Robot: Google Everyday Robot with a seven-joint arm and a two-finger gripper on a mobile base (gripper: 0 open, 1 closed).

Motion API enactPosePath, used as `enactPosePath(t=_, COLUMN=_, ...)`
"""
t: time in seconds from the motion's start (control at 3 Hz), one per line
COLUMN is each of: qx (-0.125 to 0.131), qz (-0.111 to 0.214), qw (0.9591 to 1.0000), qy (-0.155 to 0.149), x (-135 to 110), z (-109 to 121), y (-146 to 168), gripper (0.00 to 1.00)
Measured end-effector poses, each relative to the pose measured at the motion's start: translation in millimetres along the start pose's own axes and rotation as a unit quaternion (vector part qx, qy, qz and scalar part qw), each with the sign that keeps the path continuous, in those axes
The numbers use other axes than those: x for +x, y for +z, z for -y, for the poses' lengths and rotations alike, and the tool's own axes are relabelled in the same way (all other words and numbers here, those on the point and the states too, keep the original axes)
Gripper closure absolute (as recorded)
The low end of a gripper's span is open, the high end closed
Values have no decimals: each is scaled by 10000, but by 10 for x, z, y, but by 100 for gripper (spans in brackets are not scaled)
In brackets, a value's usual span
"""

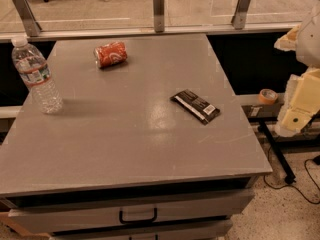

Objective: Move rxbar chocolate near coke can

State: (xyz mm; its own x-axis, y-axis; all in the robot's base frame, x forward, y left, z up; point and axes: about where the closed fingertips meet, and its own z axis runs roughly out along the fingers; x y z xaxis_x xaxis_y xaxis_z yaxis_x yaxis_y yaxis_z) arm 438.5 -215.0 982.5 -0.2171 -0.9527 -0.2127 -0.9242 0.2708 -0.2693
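Observation:
The rxbar chocolate (pixel 196 106) is a flat black wrapper with a white stripe and a small white label. It lies flat on the grey table top (pixel 125 134), right of centre. The coke can (pixel 111 54) is red-orange with white lettering and lies on its side at the far centre-left of the table. My gripper (pixel 296 115) shows as pale yellow-white parts at the right edge of the view, off the table and to the right of the bar. It holds nothing that I can see.
A clear plastic water bottle (pixel 36 76) stands upright at the table's left edge. A roll of tape (pixel 268 96) sits on a ledge beyond the right edge. A drawer handle (pixel 138 217) is at the front. A glass railing runs behind the table.

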Motion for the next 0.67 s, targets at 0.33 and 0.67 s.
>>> enactPosePath(t=0.33, qx=1, qz=1, qw=10000, qy=0, x=0, z=0, y=0, gripper=0)
enactPosePath(t=0.67, qx=81, qz=477, qw=9984, qy=290, x=-78, z=55, y=117, gripper=0)
